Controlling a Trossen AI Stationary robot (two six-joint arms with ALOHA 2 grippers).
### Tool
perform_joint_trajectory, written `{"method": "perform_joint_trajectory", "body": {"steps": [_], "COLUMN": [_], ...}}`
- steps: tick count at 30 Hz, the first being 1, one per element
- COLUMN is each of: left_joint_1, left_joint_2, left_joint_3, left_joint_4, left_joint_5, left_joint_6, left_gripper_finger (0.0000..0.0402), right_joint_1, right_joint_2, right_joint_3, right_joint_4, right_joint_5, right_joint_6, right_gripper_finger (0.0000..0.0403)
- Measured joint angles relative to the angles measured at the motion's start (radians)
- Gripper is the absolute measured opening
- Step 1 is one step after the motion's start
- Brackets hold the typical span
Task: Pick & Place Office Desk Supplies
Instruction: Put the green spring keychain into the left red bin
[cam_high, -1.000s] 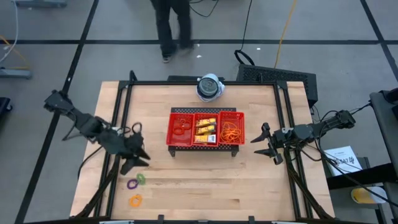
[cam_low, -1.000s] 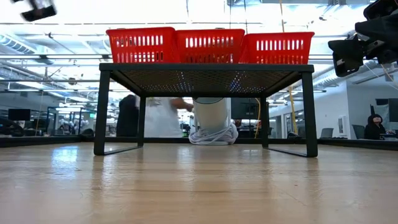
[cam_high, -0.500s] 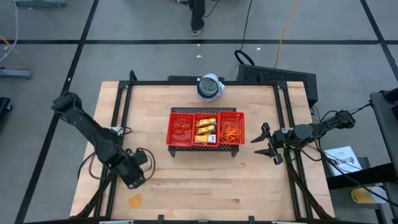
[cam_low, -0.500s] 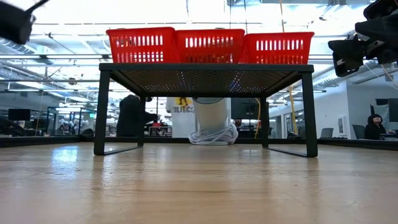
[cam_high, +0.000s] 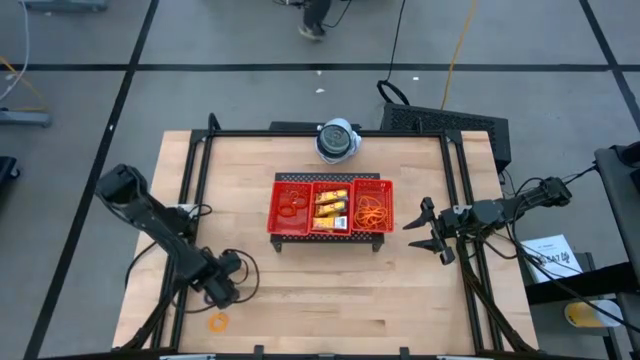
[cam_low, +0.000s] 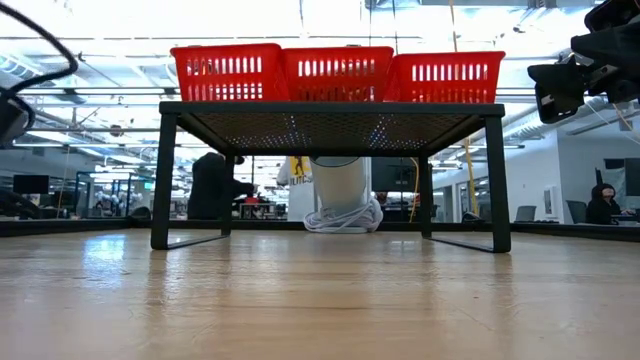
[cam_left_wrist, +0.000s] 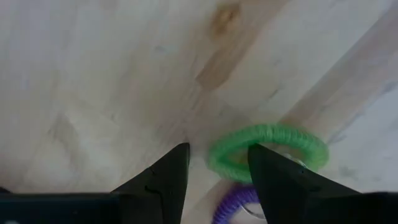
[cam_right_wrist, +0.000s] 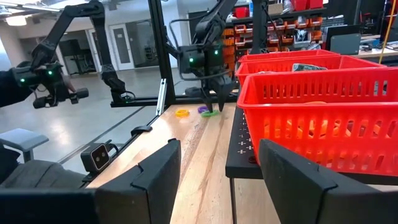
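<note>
A green ring (cam_left_wrist: 268, 149) and a purple ring (cam_left_wrist: 235, 200) lie flat on the wooden table near its left front. My left gripper (cam_left_wrist: 217, 150) points down over them, open. One finger stands over the green ring's hole and the other outside its rim. The gripper (cam_high: 222, 290) hides the green ring and part of the purple one in the high view. An orange ring (cam_high: 217, 322) lies nearer the front edge. My right gripper (cam_high: 420, 228) waits open and level, right of the red tray (cam_high: 272, 208), touching nothing. My left gripper straddles the green ring's rim (cam_left_wrist: 214, 158) from above, fingers pointing down. Whether a finger (cam_left_wrist: 264, 171) touches the ring I cannot tell. The ring lies flat on the table.
The red three-compartment tray stands on a black stand (cam_low: 330, 115) mid-table, holding yellow packets (cam_high: 331, 207) and orange rubber bands (cam_high: 374, 209). A round white-grey device (cam_high: 338, 140) sits at the far edge. Bare wood lies between the rings and the stand.
My left gripper has dropped toward the table and moved toward the near edge, tipping until it points straight down over the green and purple rings, which it now partly covers in the high view. The rings have not moved.
</note>
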Motion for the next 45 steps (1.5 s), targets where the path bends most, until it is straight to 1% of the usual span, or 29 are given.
{"method": "perform_joint_trajectory", "body": {"steps": [7, 20, 23, 29, 33, 37, 43, 45], "left_joint_1": [0.000, 0.000, 0.000, -0.001, -0.003, -0.003, -0.003, -0.002], "left_joint_2": [0.063, 0.069, 0.069, 0.070, 0.070, 0.070, 0.070, 0.070], "left_joint_3": [0.006, 0.004, 0.003, 0.003, 0.003, 0.003, -0.001, -0.001], "left_joint_4": [0.005, 0.050, 0.056, 0.075, 0.086, 0.100, 0.130, 0.140], "left_joint_5": [0.003, -0.011, -0.012, -0.038, -0.070, -0.096, -0.127, -0.136], "left_joint_6": [0.008, 0.040, 0.045, 0.046, 0.046, 0.046, 0.101, 0.111], "left_gripper_finger": [0.0175, 0.0172, 0.0147, 0.0076, 0.0047, 0.0040, 0.0059, 0.0060], "right_joint_1": [0.000, 0.000, 0.000, 0.000, 0.000, 0.000, 0.000, 0.000], "right_joint_2": [0.000, 0.000, 0.000, 0.000, 0.000, 0.000, 0.000, 0.000], "right_joint_3": [0.000, 0.000, 0.000, 0.000, 0.000, 0.000, 0.000, 0.000], "right_joint_4": [0.000, 0.000, 0.000, 0.000, 0.000, 0.000, 0.000, 0.000], "right_joint_5": [0.000, 0.000, 0.000, 0.000, 0.000, 0.000, 0.000, 0.000], "right_joint_6": [0.000, 0.000, 0.000, 0.000, 0.000, 0.000, 0.000, 0.000], "right_gripper_finger": [0.0206, 0.0206, 0.0206, 0.0206, 0.0206, 0.0206, 0.0206, 0.0206]}}
